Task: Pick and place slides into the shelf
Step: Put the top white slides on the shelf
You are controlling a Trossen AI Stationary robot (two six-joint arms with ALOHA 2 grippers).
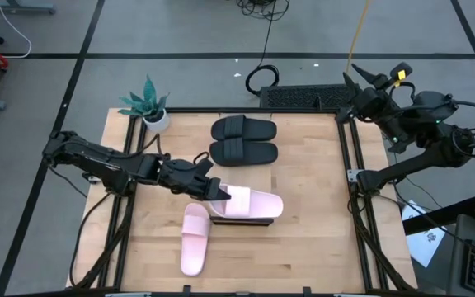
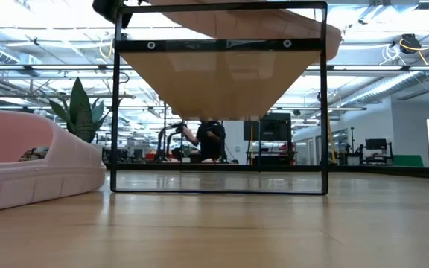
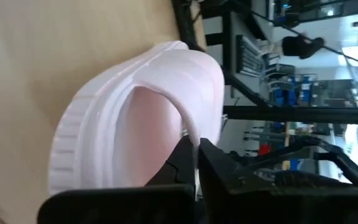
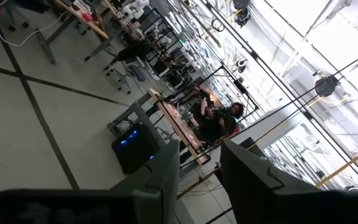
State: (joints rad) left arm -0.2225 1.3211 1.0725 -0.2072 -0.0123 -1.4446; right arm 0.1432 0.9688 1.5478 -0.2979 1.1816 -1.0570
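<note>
One pale pink slide is tilted over the small shelf, a dark-framed rack with a wooden top near the table's middle. My left gripper is shut on that slide, coming from the table's left. The other pink slide rests sole-down on the table nearer the front edge. Two black slides lie side by side on their soles toward the far edge. My right gripper is raised beyond the table's far right corner, open and holding nothing. My left gripper pinches the edge of the pink slide's strap between its two fingers, one on the strap's inner side and one on its outer side. The fingers come from the table's left, slanting down. The slide slopes over the shelf top, its left end higher; whether its sole rests there I cannot tell.
A potted plant stands at the table's far left corner. A dark keyboard-like object lies just beyond the far edge. Dark frame rails run along both sides of the table. A person shows in the room behind.
</note>
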